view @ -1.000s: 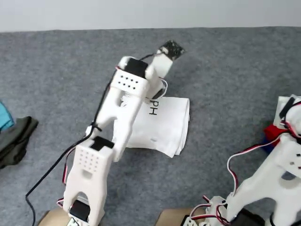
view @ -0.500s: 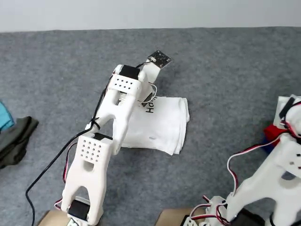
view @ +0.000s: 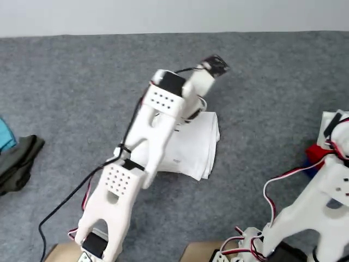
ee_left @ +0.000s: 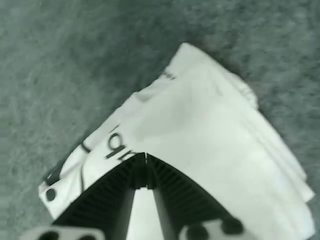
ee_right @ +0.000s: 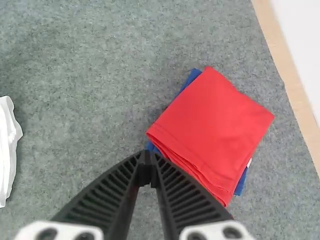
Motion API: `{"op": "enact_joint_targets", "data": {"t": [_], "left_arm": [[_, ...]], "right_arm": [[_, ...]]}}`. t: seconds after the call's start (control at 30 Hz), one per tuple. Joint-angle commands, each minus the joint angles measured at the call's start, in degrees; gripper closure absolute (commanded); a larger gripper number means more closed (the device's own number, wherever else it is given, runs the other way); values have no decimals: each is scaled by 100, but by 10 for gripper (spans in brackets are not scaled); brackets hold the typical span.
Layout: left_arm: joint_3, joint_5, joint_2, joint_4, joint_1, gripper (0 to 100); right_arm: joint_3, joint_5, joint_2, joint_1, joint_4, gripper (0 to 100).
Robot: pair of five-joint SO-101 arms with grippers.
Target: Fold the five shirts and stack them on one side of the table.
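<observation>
We see a grey carpet (view: 65, 82) covering the table, a pale wall (view: 163, 16) along its far edge, and in the right wrist view a tan border (ee_right: 282, 70) beside the carpet. Far to the left of the white shirt (view: 193, 144) lie a dark garment (view: 19, 161) and a teal one (view: 4, 135), bunched at the table's side. The white shirt lies folded near the middle, with the left arm (view: 158, 125) stretched over it. The left gripper (ee_left: 146, 160) has its jaws closed together with nothing between them, its tips over the shirt's printed end. Well to the right of the white shirt, a folded red shirt (ee_right: 212, 122) rests on a blue shirt (ee_right: 191, 79). The right gripper (ee_right: 148, 159) is also closed and empty, its tips high above the table.
</observation>
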Motion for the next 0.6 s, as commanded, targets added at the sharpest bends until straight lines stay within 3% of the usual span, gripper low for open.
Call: {"op": "enact_joint_targets", "data": {"t": [0.0, 0.37, 0.57], "left_arm": [[-242, -35, -18, -281, 211, 994], [-242, -35, 870, -1380, 193, 994], [-418, -26, 1011, -1424, 185, 994]], "right_arm": [[-26, 35, -215, 40, 233, 990], [-18, 35, -215, 48, 242, 990], [-18, 35, -224, 48, 242, 990]]}}
